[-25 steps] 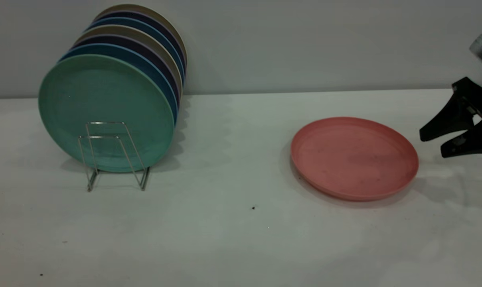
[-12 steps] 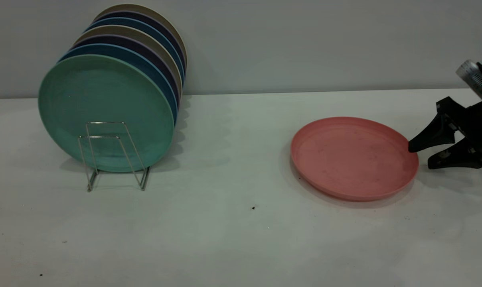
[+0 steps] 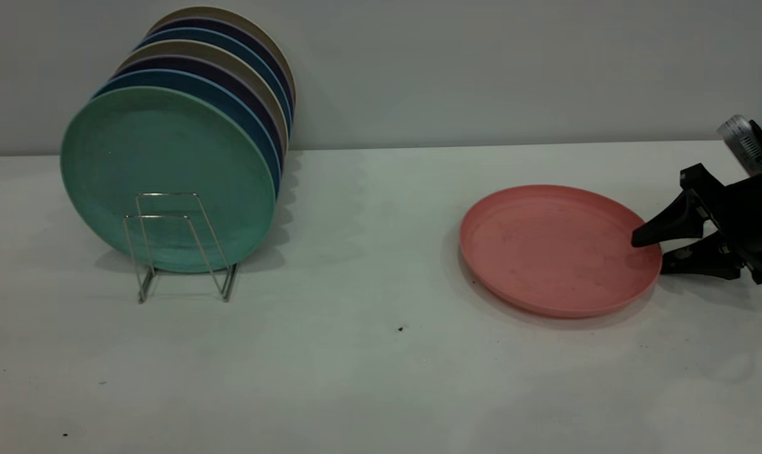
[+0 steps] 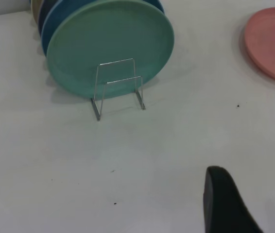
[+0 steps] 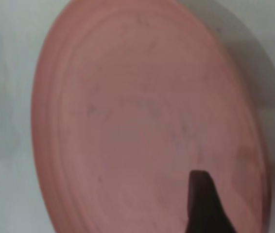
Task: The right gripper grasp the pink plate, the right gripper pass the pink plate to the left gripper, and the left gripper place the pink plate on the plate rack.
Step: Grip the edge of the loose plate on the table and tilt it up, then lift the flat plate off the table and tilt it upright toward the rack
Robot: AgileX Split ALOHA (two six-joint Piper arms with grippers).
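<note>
I have the right gripper [image 3: 647, 253] low at the right edge of the pink plate [image 3: 554, 249], which lies flat on the table [image 3: 356, 366], well apart from the plate rack [image 3: 182, 246]. The jaws stand partly open and hold nothing: the upper one reaches in over the rim, and the lower one sits at table level just outside it (my wrist camera shows only the upper jaw tip above the plate's inner surface). I judge this to be the last instant before closing on the rim.

The risk I see is the lower jaw. If it fails to slip under the rim, closing will push the plate sideways across the table or pinch only the lip, and a shallow bite on a low rim could let the plate swing or drop when I lift.

My left gripper [image 4: 249, 204] hangs over bare table short of the rack, open and empty. The rack already carries a teal-green plate [image 3: 166, 176] with others behind it, leaving only the front loops free, so a tilted handover later could knock that row.
</note>
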